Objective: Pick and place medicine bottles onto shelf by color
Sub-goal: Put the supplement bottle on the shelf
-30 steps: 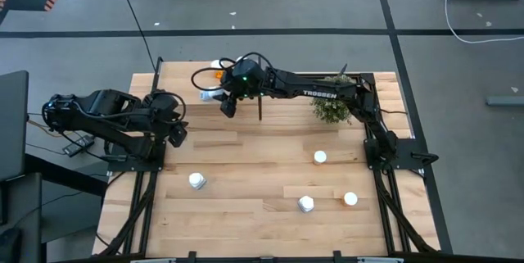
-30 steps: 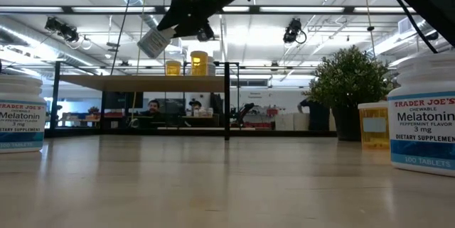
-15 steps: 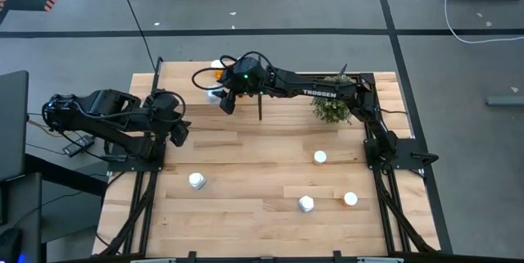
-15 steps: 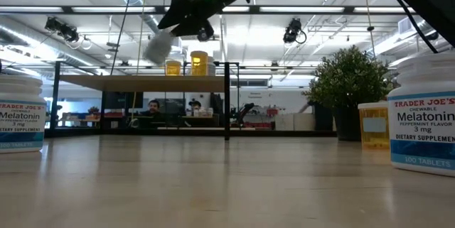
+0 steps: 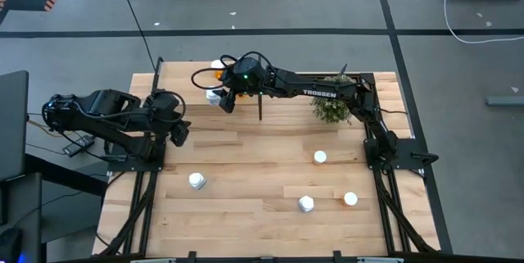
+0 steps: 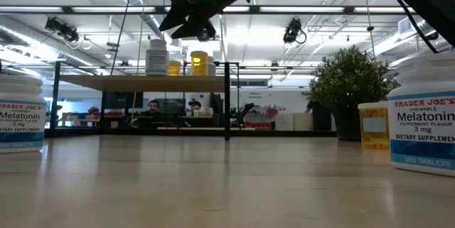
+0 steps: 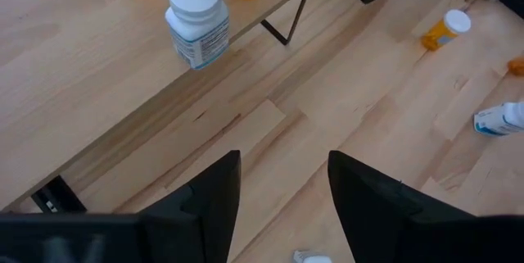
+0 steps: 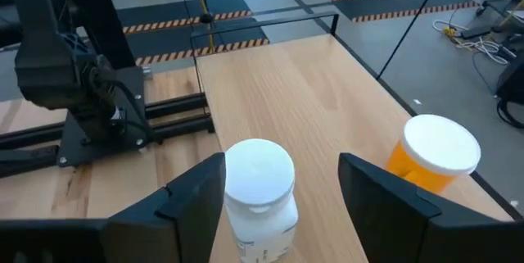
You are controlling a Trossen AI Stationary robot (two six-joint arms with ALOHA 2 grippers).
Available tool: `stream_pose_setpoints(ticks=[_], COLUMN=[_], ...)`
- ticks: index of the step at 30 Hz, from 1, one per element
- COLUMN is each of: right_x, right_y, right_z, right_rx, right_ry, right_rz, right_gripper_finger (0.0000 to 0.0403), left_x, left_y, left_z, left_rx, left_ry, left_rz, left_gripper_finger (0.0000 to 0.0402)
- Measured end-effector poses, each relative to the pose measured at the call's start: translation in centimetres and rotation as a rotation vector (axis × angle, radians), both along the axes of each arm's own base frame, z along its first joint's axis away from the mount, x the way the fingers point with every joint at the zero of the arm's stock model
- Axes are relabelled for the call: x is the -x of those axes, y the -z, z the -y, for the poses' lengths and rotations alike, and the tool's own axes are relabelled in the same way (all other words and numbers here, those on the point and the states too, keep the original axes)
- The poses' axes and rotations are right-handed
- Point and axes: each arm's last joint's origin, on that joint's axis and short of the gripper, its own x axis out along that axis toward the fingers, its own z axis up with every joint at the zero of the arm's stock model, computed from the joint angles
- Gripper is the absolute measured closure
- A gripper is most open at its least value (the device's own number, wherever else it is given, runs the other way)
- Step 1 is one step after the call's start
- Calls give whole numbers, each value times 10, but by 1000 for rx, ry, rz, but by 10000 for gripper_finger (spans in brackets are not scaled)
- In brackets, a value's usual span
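Low view shows the white bottle [image 6: 157,57] standing on the shelf [image 6: 142,82], right gripper [image 6: 186,16] (fingers spread, empty) above; lifting clear comes next.

Right arm outstretched, its tool [image 5: 227,102] agape; left arm folded back, tool [image 5: 177,132] agape too.

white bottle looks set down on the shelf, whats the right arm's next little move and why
Probably lift the right pincer straight up and back off. The white bottle stands upright on the shelf beside the orange bottles, and the open fingers flank it without gripping. A clean vertical retreat should avoid tipping it. The left pincer waits at the table's left edge.
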Motion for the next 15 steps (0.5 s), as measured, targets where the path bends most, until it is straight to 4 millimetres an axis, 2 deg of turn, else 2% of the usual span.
stream_pose_setpoints(ticks=[4,6,11,15], right_x=[0,0,3,11], right_y=[-1,-8,-41,-77], right_z=[0,-1,-15,-31], right_rx=[-7,-7,-15,2], right_ry=[17,15,-4,-42], right_rz=[0,12,61,86], right_gripper_finger=[159,159,159,159], left_x=[0,0,0,0], left_y=[0,0,0,0], left_z=[0,0,0,-3], left_rx=[0,-1,-3,-42], left_ry=[0,1,2,-16], left_rz=[0,-1,-2,-3], left_gripper_finger=[209,212,213,212])
